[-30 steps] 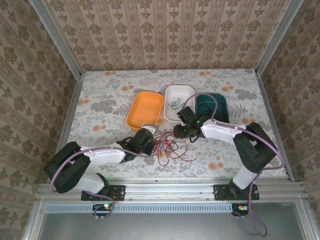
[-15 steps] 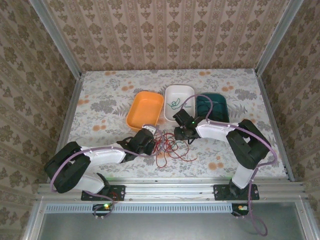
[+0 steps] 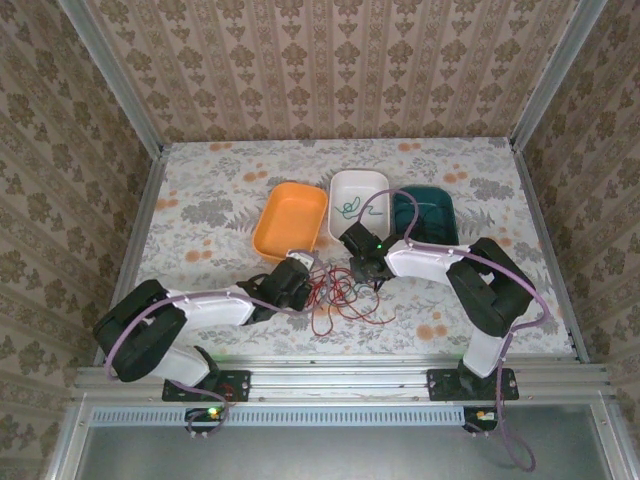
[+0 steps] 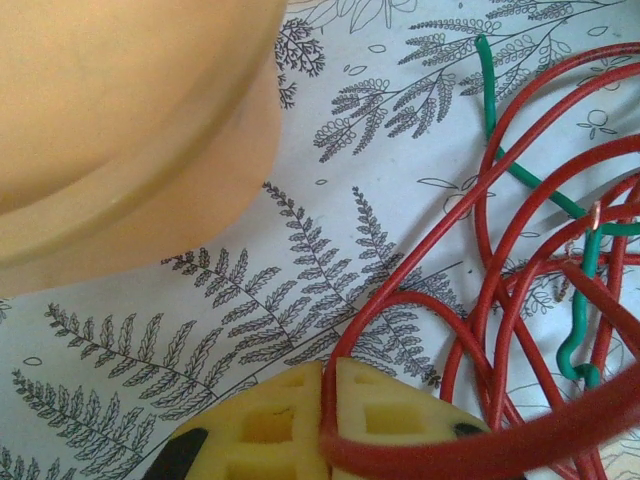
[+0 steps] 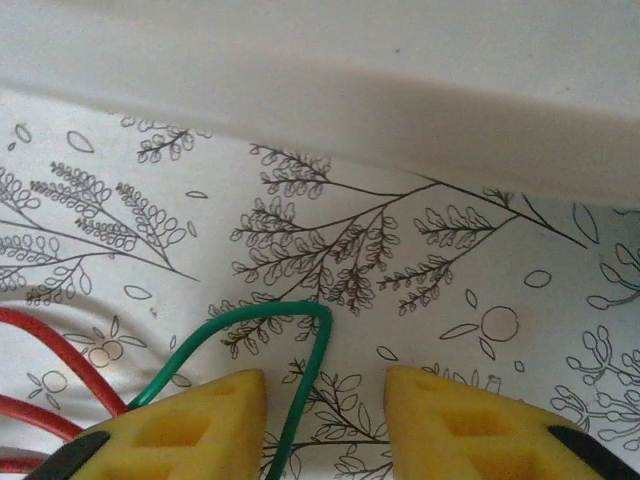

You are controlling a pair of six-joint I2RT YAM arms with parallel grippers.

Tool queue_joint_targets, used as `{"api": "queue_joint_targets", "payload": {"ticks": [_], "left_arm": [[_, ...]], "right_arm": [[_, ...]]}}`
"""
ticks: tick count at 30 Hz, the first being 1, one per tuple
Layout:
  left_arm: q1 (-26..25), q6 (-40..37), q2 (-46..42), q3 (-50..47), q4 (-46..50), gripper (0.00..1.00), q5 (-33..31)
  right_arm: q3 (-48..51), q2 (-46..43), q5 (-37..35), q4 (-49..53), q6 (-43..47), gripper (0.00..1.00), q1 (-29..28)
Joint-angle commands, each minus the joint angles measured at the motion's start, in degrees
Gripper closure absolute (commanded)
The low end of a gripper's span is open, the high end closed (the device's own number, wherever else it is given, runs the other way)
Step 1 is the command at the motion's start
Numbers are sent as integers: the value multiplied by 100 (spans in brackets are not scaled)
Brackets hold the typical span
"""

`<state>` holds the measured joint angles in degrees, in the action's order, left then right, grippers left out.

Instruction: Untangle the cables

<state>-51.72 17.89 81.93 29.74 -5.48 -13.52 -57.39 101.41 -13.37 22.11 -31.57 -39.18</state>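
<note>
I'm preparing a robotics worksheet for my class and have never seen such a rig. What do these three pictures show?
Two robot arms, each ending in a two-finger gripper, work on a flowered table. The wide picture looks down from above; the close-ups come from cameras on each wrist. On the table lie an orange tray, a white tray, a teal tray and a tangle of thin cables. The left gripper is shut on a red cable. The right gripper is open, with a green cable looped between its fingers.
</note>
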Motion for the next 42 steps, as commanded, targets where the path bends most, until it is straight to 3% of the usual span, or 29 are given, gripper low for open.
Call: {"api": "queue_joint_targets", "payload": {"ticks": [1,8,15,28,35,42], "left_arm": [[-31,-159,140,153,213,100,-105],[-46,-183,299,229,275,100,-139],[-81,-128,322,243,240,100,-196],[-91,-67,733,305,151,100,-210],[-99,2,971,279,117,100,-220],[-109,62,1035,218,112,100,-286]], "right_arm": [[234,-118,-378,382,-139,60,127],[239,-30,-3,227,-36,65,183],[313,-96,4,92,4,100,181],[1203,-2427,-639,-857,-95,100,196],[1203,-3266,-2063,-700,104,100,359],[1212,-3951,-3251,-508,197,100,891]]}}
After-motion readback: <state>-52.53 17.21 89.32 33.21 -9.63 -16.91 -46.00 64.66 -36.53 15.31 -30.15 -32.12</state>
